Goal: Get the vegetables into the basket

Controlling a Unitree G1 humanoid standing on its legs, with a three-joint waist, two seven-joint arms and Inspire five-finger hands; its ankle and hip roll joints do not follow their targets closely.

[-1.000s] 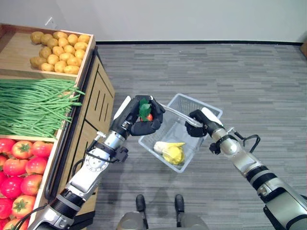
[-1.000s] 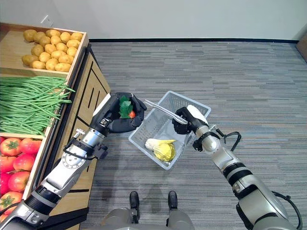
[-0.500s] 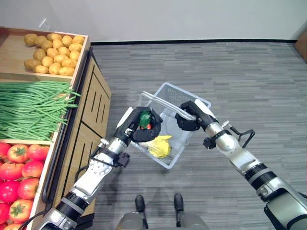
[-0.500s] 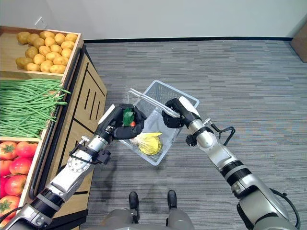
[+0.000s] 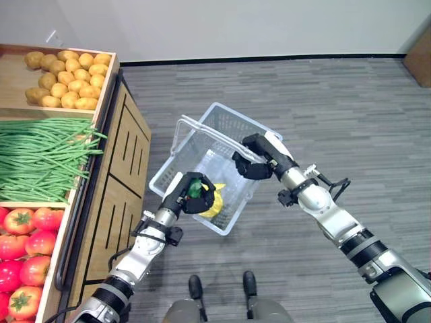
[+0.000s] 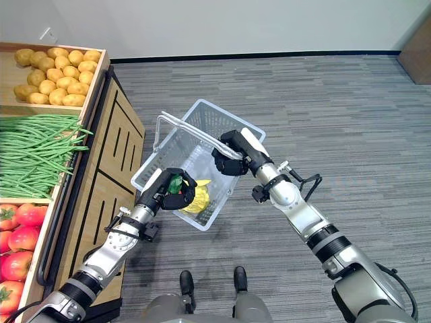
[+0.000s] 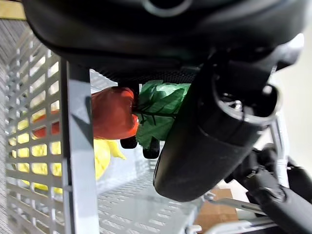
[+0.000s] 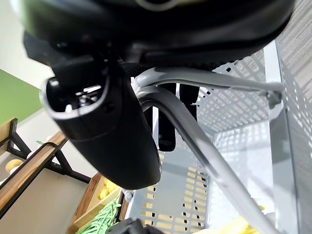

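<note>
A white plastic basket point(image 5: 176, 167) hangs in the air beside the produce stand, carried by its grey handles point(image 8: 195, 141). My right hand point(image 5: 254, 160) is shut on those handles at the basket's right rim. My left hand point(image 5: 192, 195) is inside the basket near its front corner, shut on a red vegetable with green leaves point(image 7: 114, 114); the leaves point(image 5: 194, 189) show between the fingers. A yellow vegetable point(image 5: 214, 204) lies on the basket's bottom just under that hand.
The wooden stand point(image 5: 111, 182) fills the left side, with potatoes point(image 5: 64, 79) in the far bin, green beans point(image 5: 40, 158) in the middle and tomatoes point(image 5: 23, 249) nearest. Grey carpet point(image 5: 337, 114) stretches to the right and behind the basket.
My right hand has carried the basket leftward toward the stand. My left hand has come down and back with the red vegetable, from the basket's left rim to inside it.
</note>
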